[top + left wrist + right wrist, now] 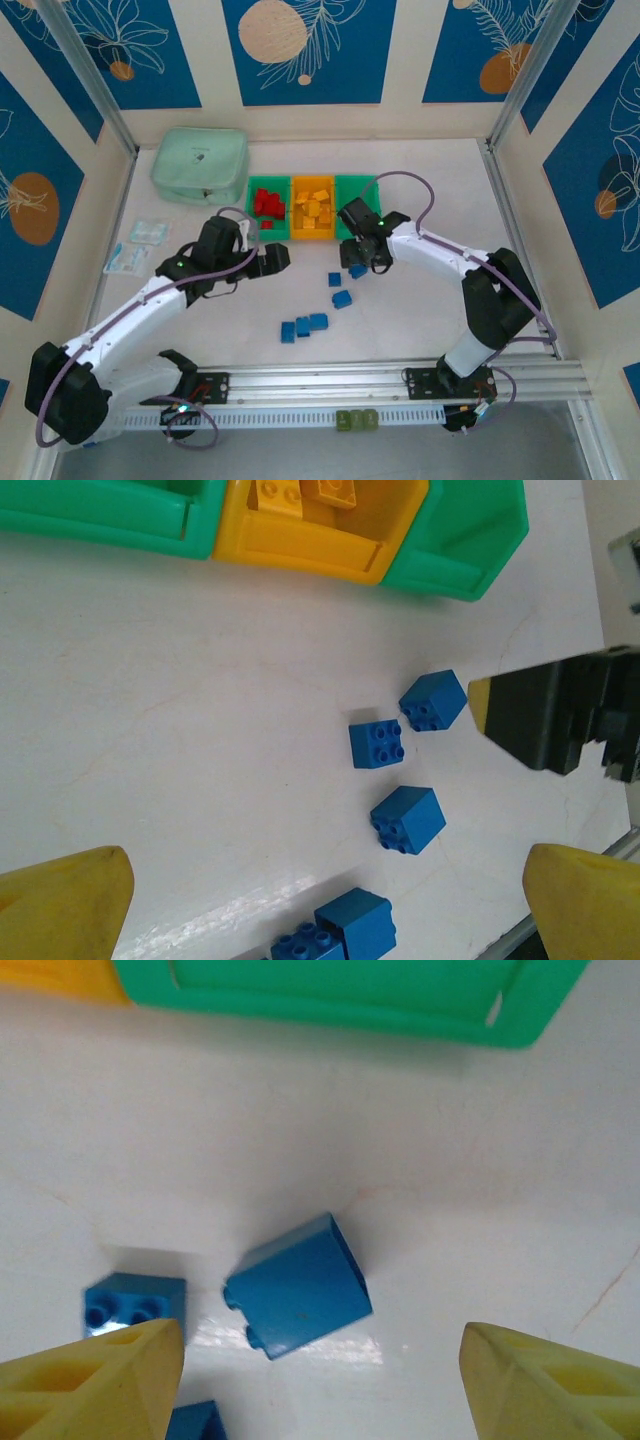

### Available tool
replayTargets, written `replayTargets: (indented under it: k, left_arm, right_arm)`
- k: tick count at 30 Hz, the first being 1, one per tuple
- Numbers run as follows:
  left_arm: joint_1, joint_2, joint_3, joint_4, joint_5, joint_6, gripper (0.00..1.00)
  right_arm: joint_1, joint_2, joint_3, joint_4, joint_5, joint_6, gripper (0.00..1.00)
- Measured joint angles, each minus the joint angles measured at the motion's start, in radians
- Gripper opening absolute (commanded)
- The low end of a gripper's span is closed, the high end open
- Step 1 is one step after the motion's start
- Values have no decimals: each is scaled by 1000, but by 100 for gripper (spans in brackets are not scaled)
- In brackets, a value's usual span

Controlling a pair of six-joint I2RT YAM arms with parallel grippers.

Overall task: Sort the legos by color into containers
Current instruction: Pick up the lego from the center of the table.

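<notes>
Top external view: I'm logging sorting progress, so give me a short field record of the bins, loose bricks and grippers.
left green bin: red legos
orange-yellow bin: yellow legos
right green bin: largely covered by the right arm
blue legos: about six, all loose on the table
left gripper: open, empty
right gripper: open, straddling a tipped blue lego, not touching it

On my white desk (430,190) I see three containers (312,238) in a far row, a mint pouch (199,165) left of them, two clear packets (148,232), and loose blue legos (342,299) nearer.
</notes>
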Motion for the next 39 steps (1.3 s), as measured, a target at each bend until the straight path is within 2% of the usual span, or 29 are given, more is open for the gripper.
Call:
replayTargets:
  k: [11, 16, 24, 31, 39]
  left_arm:
    - [-2, 103, 11, 50, 0, -11, 99]
    - [-2, 134, 21, 56, 0, 2, 99]
    - [-2, 142, 36, 54, 0, 19, 99]
    - [-2, 142, 38, 50, 1, 24, 99]
    - [-2, 121, 38, 47, 0, 34, 99]
  right_arm:
    - [-10, 62, -35, 79, -39, 92, 79]
    - [-16, 106, -35, 109, -42, 144, 74]
    - [-16, 114, -41, 134, -34, 190, 60]
    - [-10, 123, -43, 131, -27, 193, 59]
    - [2, 136, -43, 121, -14, 193, 51]
